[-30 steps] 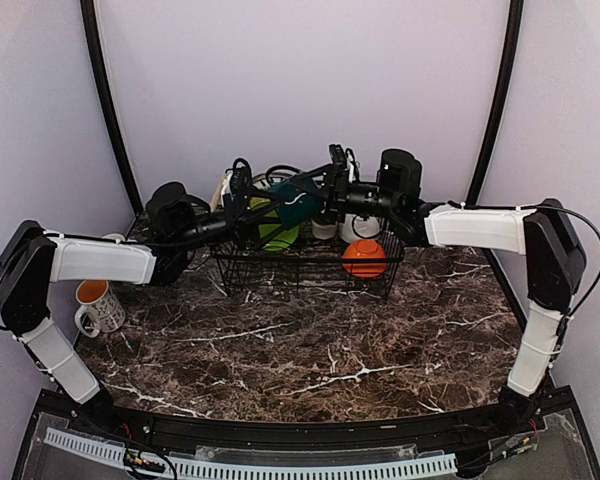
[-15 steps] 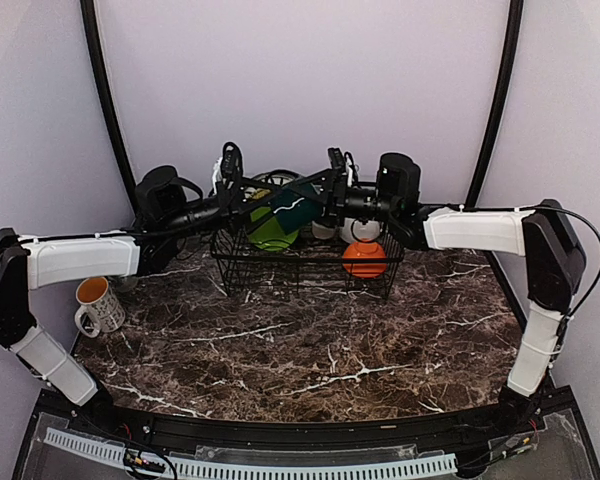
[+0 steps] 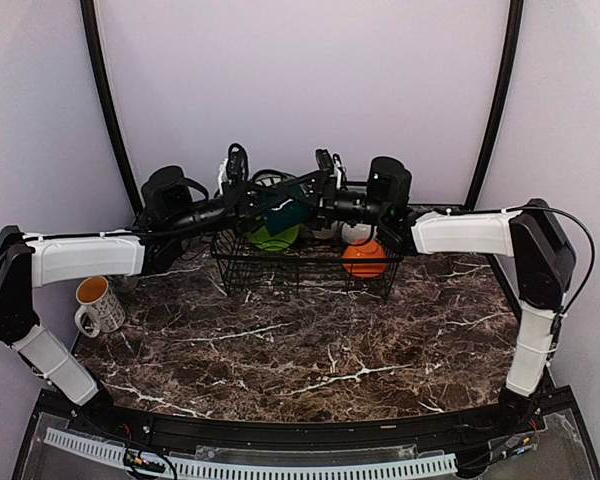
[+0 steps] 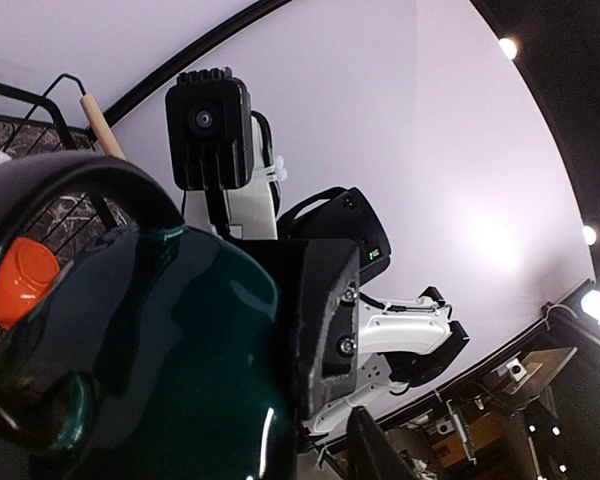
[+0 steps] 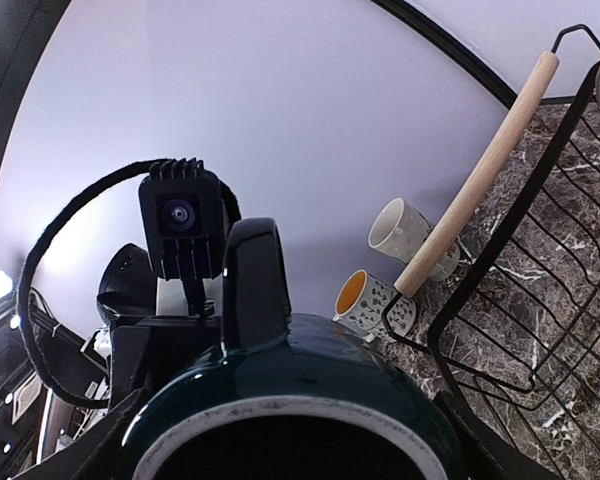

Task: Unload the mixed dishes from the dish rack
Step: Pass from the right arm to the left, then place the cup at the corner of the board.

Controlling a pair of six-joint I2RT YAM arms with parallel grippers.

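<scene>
While both arms reach over the dish rack [image 3: 300, 272], a dark green mug [image 3: 283, 213] hangs between them

Because the two grippers meet above the rack's left half, the mug sits in the air there, clear of the wires, with its open mouth turned toward the right wrist camera. The right gripper [image 3: 315, 200] has hold of it: the jaws stand wide, one finger on each side of the mug's body just behind the rim. The left gripper [image 3: 252, 195] is close against the mug from the opposite side, where the mug handle [image 4: 80, 168] arches across the left wrist view. Whether its fingers are clamped on the mug or only lie beside it, I cannot tell.

Below the mug, a lime-green plate [image 3: 272, 238] stands on edge in the rack. An orange bowl [image 3: 364, 258] lies mouth down in the right front part, with white pieces [image 3: 356, 232] just behind it that are too hidden to name. A wooden rod [image 5: 480, 170] runs along the rack's left short side.

On the marble table [image 3: 310, 345], left of the rack and near the left arm, a patterned mug [image 3: 98, 303] with an orange inside stands upright. A second pale mug [image 5: 405, 235] is just beside it, nearer the rack
</scene>
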